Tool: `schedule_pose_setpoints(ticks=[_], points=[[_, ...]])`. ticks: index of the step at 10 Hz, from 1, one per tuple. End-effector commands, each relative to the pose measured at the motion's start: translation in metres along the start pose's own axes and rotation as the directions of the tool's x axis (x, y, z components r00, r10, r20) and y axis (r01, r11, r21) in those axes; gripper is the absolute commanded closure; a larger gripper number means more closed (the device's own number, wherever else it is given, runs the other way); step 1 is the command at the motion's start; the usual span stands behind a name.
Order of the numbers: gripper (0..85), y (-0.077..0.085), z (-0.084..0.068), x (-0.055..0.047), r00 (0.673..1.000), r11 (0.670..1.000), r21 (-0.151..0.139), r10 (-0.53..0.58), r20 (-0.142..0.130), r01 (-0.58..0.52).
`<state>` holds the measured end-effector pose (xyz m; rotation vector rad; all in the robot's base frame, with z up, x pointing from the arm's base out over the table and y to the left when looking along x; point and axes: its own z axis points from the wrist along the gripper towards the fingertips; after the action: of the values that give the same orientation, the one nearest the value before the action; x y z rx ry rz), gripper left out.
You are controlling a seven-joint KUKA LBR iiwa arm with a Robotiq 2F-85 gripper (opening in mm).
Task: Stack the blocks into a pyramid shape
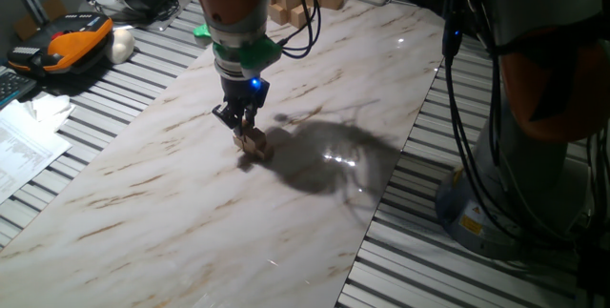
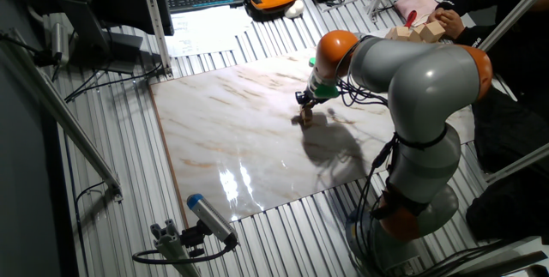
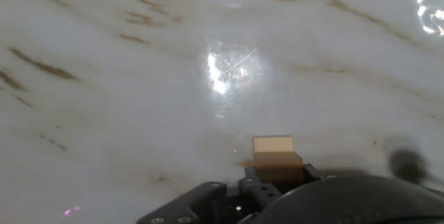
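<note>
Gripper low over blocks

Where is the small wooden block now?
In one fixed view the small wooden block is held just above, near the middle of the marble board, between the pincer's fingers.

We see a glossy marble-patterned tabletop mirroring the lights, matt light-tan wooden blocks, ribbed metal slats around it, and a smooth grey-and-orange arm shell.
</note>
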<state>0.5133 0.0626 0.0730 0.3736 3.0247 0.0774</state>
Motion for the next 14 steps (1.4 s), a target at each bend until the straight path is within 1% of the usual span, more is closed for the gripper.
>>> schedule_pose_setpoints(ticks=[1, 3, 4, 5, 6, 7, 8, 9, 11, 12, 14], points=[[85.0, 0.0, 0.0002, -0.0001, 1.0, 1.0, 0.0, 0.003, 0.0, -0.003], [85.0, 0.0, 0.0007, 0.0, 1.0, 1.0, 0.0, 0.001, -0.001, -0.001], [85.0, 0.0004, 0.0015, 0.0003, 1.0, 1.0, -0.001, 0.001, -0.006, -0.001], [85.0, 0.0011, 0.0023, 0.0006, 1.0, 1.0, -0.007, 0.003, -0.005, -0.003], [85.0, 0.0018, 0.0027, 0.0011, 1.0, 1.0, -0.004, 0.006, 0.002, -0.006], [85.0, 0.0021, 0.0029, 0.0014, 1.0, 1.0, 0.007, 0.005, 0.01, -0.005], [68.0, 0.0021, 0.0029, 0.0014, 1.0, 1.0, 0.013, 0.006, 0.017, -0.006], [68.0, 0.0019, 0.0029, 0.0013, 1.0, 1.0, 0.024, 0.006, 0.022, -0.006], [68.0, 0.0008, 0.0029, 0.0012, 1.0, 0.999, 0.033, 0.007, 0.028, -0.008], [51.0, 0.0005, 0.0034, 0.0014, 0.999, 0.999, 0.037, 0.016, 0.033, -0.017], [51.0, 0.0001, 0.0043, 0.002, 0.999, 0.999, 0.042, 0.026, 0.037, -0.028]])
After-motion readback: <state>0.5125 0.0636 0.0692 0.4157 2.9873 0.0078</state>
